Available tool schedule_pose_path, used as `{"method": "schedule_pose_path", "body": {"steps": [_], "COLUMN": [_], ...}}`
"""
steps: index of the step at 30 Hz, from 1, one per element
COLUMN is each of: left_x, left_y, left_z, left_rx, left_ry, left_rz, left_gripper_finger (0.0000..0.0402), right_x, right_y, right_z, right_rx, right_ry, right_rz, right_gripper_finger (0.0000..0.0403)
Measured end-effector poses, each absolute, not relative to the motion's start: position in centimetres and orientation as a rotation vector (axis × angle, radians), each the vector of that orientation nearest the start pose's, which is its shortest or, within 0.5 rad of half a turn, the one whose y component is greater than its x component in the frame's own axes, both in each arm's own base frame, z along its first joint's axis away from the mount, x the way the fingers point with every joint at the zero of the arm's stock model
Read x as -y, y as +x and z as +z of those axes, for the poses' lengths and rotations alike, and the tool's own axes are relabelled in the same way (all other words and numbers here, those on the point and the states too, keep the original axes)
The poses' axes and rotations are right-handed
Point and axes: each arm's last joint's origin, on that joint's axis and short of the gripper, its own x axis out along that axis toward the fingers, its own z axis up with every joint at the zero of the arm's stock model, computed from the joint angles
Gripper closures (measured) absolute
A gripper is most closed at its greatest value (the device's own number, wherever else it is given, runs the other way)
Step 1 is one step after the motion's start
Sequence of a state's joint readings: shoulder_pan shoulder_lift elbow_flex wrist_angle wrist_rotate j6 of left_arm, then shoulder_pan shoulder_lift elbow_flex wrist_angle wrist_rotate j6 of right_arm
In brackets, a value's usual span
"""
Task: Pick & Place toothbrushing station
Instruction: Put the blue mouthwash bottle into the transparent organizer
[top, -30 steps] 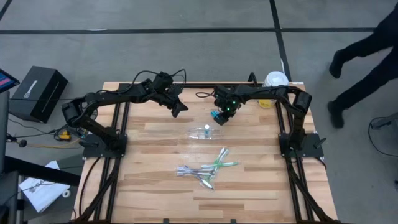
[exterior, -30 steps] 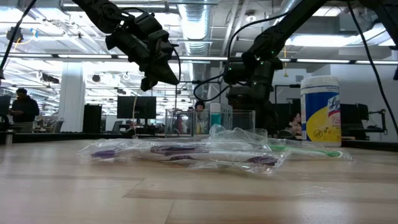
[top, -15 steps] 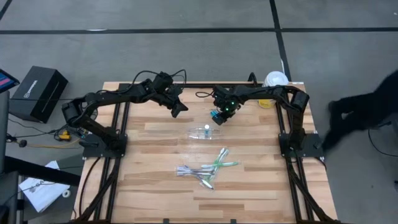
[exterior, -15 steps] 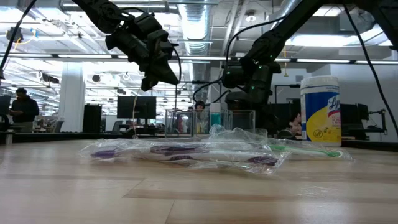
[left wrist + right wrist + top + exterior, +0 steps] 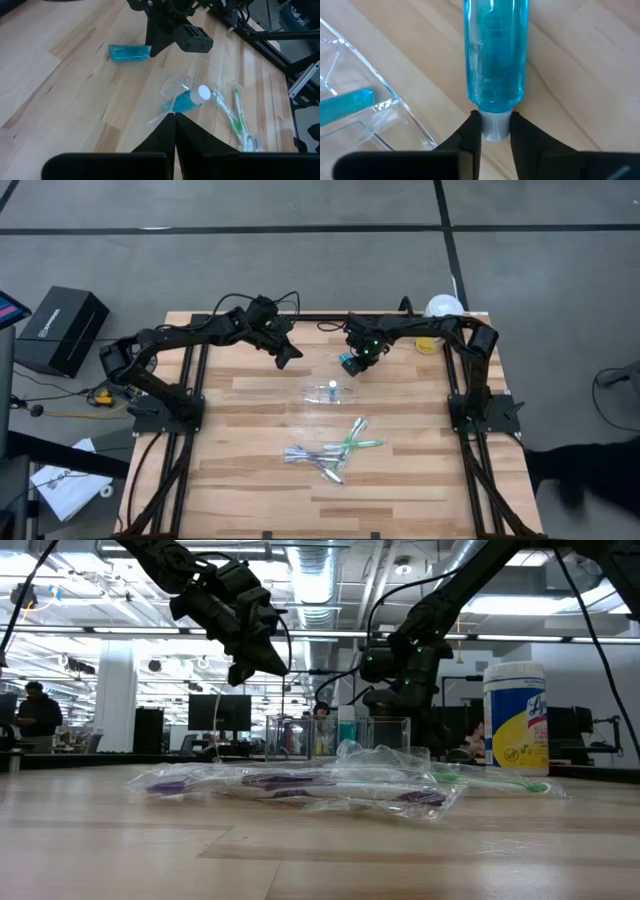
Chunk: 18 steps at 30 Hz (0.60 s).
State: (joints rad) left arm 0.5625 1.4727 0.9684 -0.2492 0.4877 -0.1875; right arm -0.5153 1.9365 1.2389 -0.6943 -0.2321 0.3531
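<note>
A small blue tube [image 5: 495, 55] lies flat on the wood at the table's far middle, also seen as the blue tube [image 5: 129, 52] in the left wrist view. My right gripper [image 5: 349, 363] stands over its capped end, shut on it. Just nearer stands the clear divided holder, with a second white-capped blue tube [image 5: 187, 100] inside. Green and purple-white toothbrushes [image 5: 332, 454] lie in clear wrapping toward the near edge. My left gripper [image 5: 286, 353] hangs shut above the table's far left, holding nothing. My right gripper pinches the tube's pale cap [image 5: 496, 128] between its two fingers [image 5: 471, 131], one on each side. The fingers come steeply from above, pointing down. The tube still lies flat on the table, its body stretching away from the fingers.
A white-lidded yellow-and-blue canister [image 5: 515, 718] stands at the far right corner, with its white lid [image 5: 443, 307] showing from above. The clear holder's wall [image 5: 375, 107] is close beside my right fingers. Bare wood lies on the table's left half and along its near edge.
My right gripper has rolled a little about its own axis over the blue tube, and its fingers have drawn together onto the cap. The tube has stayed where it was. A person beyond the table's right side has walked toward the near side.
</note>
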Motion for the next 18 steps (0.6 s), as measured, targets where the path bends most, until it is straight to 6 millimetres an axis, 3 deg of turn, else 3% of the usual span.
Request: {"method": "schedule_pose_path", "body": {"steps": [8,14,18], "left_x": [-15.2,-15.2,-15.2], "left_y": [26.7,26.7,26.7], "left_z": [23.7,23.8,23.8], "left_rx": [-0.635,-0.627,-0.626], "left_ry": [-0.552,-0.552,-0.553], "left_rz": [0.132,0.118,0.114], "left_gripper_finger": [0.0402,0.0402,0.0402], "right_x": [17.4,17.6,17.8], "right_y": [31.4,31.8,31.6], "right_z": [14.8,15.4,15.3], "right_rx": [-1.241,-1.234,-1.247], "right_ry": [0.829,0.817,0.847], "right_rz": [-0.481,-0.468,-0.434], "right_gripper_finger": [0.0357,0.0400,0.0384]}}
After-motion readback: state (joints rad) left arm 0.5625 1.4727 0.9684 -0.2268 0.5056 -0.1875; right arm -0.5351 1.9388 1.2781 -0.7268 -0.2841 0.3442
